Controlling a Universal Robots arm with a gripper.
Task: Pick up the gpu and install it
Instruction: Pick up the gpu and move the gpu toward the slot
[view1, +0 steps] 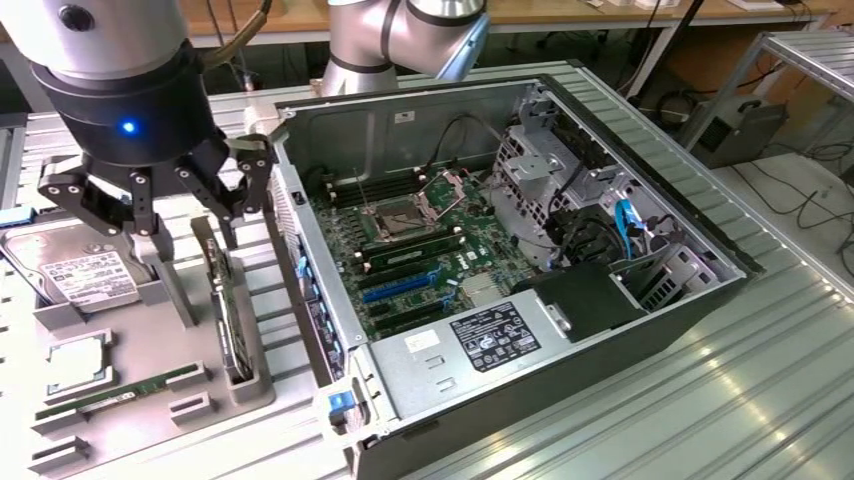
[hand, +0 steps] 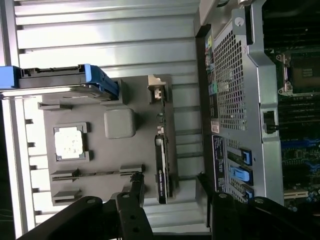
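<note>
Robotics lab: slatted metal workbench (view1: 747, 400), open PC case (view1: 607, 355) (cables (view1: 805, 190) behind)

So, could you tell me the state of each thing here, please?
gripper: open, empty, above the tray
gpu: on edge in its tray slot, not gripped
computer case: side open, motherboard exposed
memory stick: lying in the tray
hard drive: resting in the tray
</note>
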